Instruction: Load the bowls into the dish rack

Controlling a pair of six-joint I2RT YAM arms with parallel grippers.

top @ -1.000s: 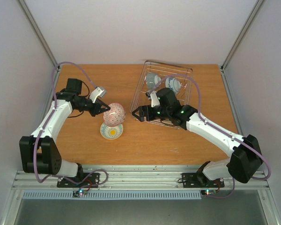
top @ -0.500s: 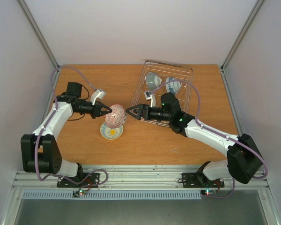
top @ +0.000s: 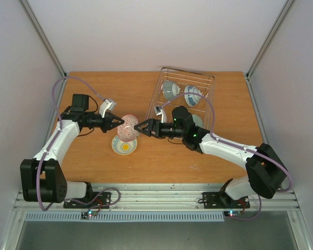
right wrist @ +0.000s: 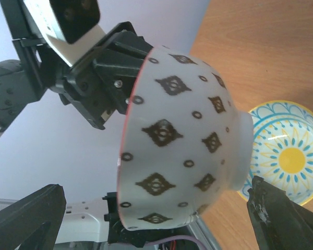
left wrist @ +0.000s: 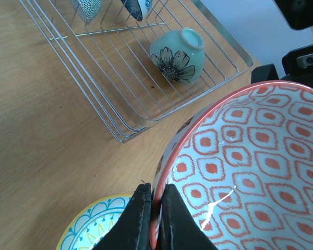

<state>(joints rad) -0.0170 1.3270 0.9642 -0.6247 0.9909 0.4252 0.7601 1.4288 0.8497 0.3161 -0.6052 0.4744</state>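
Observation:
My left gripper (top: 120, 125) is shut on the rim of the pink-red patterned bowl (top: 128, 127) and holds it on its side above the table. In the left wrist view the fingers (left wrist: 141, 219) pinch the rim of the bowl (left wrist: 250, 172). My right gripper (top: 141, 127) is open and just right of this bowl. In the right wrist view its jaws stand wide apart on either side of the bowl's pale, dark-patterned outside (right wrist: 182, 146). The wire dish rack (top: 188, 73) holds three bowls: a pale one (top: 170, 88), a blue-and-white one (top: 192, 95) and a pale green flowered one (left wrist: 177, 54).
A yellow-and-blue patterned plate (top: 124, 146) sits on the table right below the held bowl; it also shows in the left wrist view (left wrist: 94, 229) and the right wrist view (right wrist: 289, 156). The rack (left wrist: 94, 67) lies at the back right of the table.
My right arm has swung left from the rack's front edge to the held bowl, gripper open. My left gripper has stayed nearly still with the bowl.

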